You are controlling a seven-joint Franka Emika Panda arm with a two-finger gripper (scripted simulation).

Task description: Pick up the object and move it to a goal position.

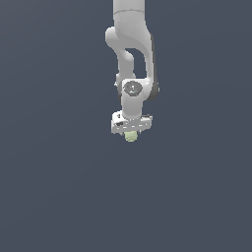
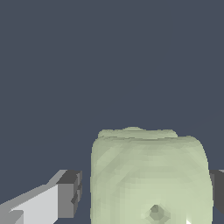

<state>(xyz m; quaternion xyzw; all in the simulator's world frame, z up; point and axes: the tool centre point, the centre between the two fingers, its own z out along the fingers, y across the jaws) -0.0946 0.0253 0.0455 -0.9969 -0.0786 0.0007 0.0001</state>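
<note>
The object (image 1: pixel 130 136) is a small pale yellow-green rounded lump, sitting directly under the white gripper bar in the exterior view. In the wrist view the object (image 2: pixel 148 175) fills the space between the two fingers. My gripper (image 1: pixel 131 133) straddles it with the jaws on either side. One dark finger pad (image 2: pixel 72 192) stands apart from the lump with a narrow strip of background between them. The other pad (image 2: pixel 217 190) is at the lump's opposite side, mostly cut off by the frame edge. The lump's underside is hidden.
The white-grey arm (image 1: pixel 132 54) comes down from the top of the exterior view. All around is a plain dark blue-grey ground (image 1: pixel 49 187) with no other objects or edges in view.
</note>
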